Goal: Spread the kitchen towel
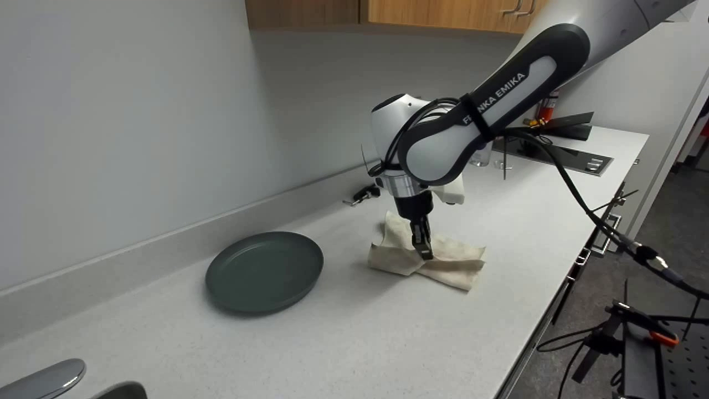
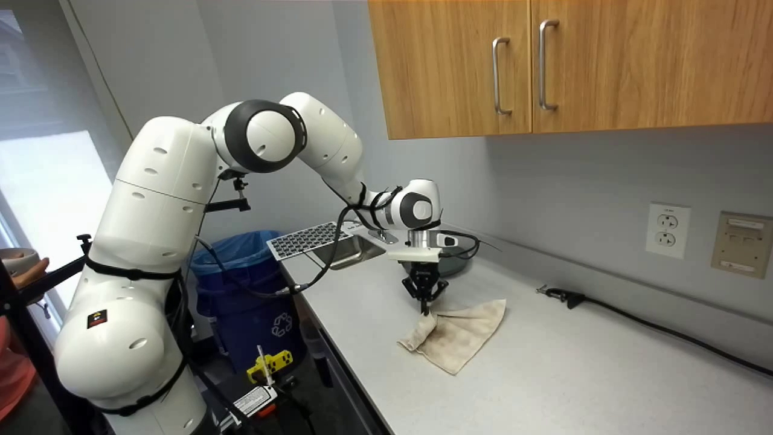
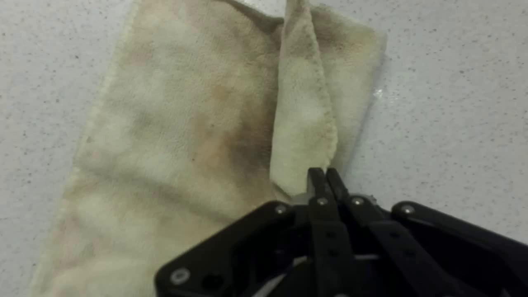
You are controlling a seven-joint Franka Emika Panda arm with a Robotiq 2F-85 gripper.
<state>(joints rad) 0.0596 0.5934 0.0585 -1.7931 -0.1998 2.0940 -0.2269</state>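
The kitchen towel (image 1: 396,257) is a cream cloth with brownish stains. It lies on the white counter, partly folded and creased, in both exterior views (image 2: 462,338). In the wrist view the towel (image 3: 177,103) fills the left and middle, with a narrow flap folded over near its right side. My gripper (image 1: 425,256) points down at the towel's edge; it also shows in an exterior view (image 2: 425,310). In the wrist view the fingertips (image 3: 326,170) are nearly together, with the end of the folded flap between them. The pinched cloth itself is mostly hidden by the fingers.
A dark green plate (image 1: 266,272) lies on the counter near the wall. A black clamp (image 1: 366,193) with a cable (image 2: 670,335) sits along the backsplash. A faucet (image 1: 47,379) and sink (image 2: 347,252) are at the counter's end. Wooden cabinets (image 2: 646,66) hang above.
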